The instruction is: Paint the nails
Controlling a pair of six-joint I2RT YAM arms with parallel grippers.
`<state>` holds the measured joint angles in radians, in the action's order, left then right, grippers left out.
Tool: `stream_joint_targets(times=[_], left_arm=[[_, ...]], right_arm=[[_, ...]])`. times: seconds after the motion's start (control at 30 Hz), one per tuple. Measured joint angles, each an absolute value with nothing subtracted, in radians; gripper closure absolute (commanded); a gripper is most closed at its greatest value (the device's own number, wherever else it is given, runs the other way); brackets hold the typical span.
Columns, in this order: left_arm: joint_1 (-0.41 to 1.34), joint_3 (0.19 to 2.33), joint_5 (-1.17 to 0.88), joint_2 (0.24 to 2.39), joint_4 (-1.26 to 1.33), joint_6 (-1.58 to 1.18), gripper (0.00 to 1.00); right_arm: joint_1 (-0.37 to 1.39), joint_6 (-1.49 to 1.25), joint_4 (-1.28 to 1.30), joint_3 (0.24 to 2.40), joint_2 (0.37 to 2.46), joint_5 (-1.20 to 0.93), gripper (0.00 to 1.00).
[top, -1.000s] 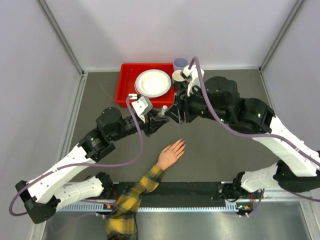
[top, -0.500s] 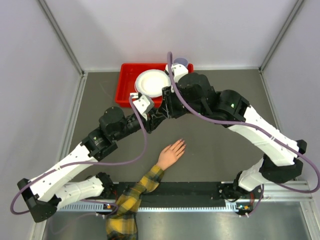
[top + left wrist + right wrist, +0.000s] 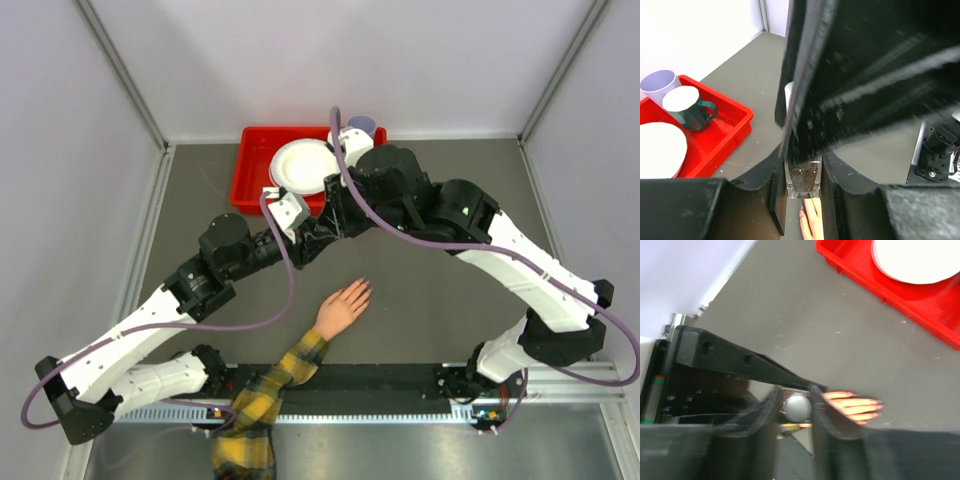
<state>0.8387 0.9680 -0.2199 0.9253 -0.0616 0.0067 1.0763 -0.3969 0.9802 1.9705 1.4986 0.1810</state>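
Mannequin hand (image 3: pixel 342 308), long axis diagonal, nails (image 3: pixel 364 287) pointing far-right

the right claw (image 3: pixel 337 213) has been swung leftward and closed over the white cap (image 3: pixel 798 407) of the bottle (image 3: pixel 802 181) gripped by the left claw (image 3: pixel 311 234)

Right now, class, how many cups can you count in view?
2. A lavender cup stands at the red tray's far corner; a dark green mug with a handle sits next to it, beside the white plate. The arms may hide others.
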Motion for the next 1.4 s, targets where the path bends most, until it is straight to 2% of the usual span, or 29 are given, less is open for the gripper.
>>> stream_joint_targets(times=[0.03, 0.3, 0.4, 0.5, 0.63, 0.73, 0.83, 0.87, 0.93, 0.97, 1.03, 1.07, 1.17, 1.27, 1.4], left_arm=[[0.839, 0.968, -0.224, 0.925, -0.063, 0.007, 1.00], [0.828, 0.968, -0.327, 0.926, -0.096, 0.005, 1.00], [0.819, 0.968, -0.450, 0.925, -0.116, -0.014, 1.00], [0.820, 0.952, -0.641, 0.921, -0.094, -0.089, 1.00], [0.832, 0.933, -0.957, 0.942, 0.111, -0.329, 1.00], [0.835, 0.926, -1.102, 0.985, 0.354, -0.517, 1.00], [0.835, 0.928, -1.165, 0.996, 0.418, -0.568, 1.00], [0.835, 0.933, -1.171, 0.994, 0.390, -0.554, 1.00], [0.834, 0.952, -1.158, 0.989, 0.304, -0.490, 1.00], [0.833, 0.970, -1.122, 0.986, 0.234, -0.446, 1.00], [0.833, 1.004, -1.003, 0.981, 0.134, -0.361, 1.00], [0.833, 1.016, -0.944, 0.980, 0.107, -0.333, 1.00], [0.834, 1.038, -0.708, 0.977, 0.026, -0.248, 1.00], [0.833, 1.037, -0.569, 0.978, -0.028, -0.204, 1.00], [0.833, 1.036, -0.483, 0.978, -0.055, -0.172, 1.00]], right_arm=[[1.076, -0.385, 0.982, 1.971, 1.499, 0.181, 1.00], [1.070, -0.310, 1.015, 1.958, 1.488, 0.127, 1.00], [1.070, -0.244, 0.958, 1.844, 1.407, 0.042, 1.00], [1.070, -0.169, 0.804, 1.623, 1.241, -0.131, 1.00], [1.070, -0.125, 0.597, 1.432, 1.074, -0.407, 1.00], [1.070, -0.107, 0.499, 1.414, 1.047, -0.542, 1.00], [1.069, -0.099, 0.464, 1.414, 1.050, -0.604, 1.00], [1.069, -0.097, 0.463, 1.414, 1.054, -0.611, 0.89], [1.068, -0.097, 0.479, 1.420, 1.060, -0.595, 0.79], [1.068, -0.100, 0.506, 1.437, 1.064, -0.562, 0.70], [1.068, -0.112, 0.581, 1.492, 1.081, -0.457, 0.60], [1.068, -0.125, 0.608, 1.520, 1.093, -0.414, 0.49], [1.068, -0.195, 0.697, 1.607, 1.137, -0.223, 0.36], [1.067, -0.258, 0.760, 1.628, 1.148, -0.090, 0.34], [1.067, -0.319, 0.863, 1.700, 1.194, 0.054, 0.36]])
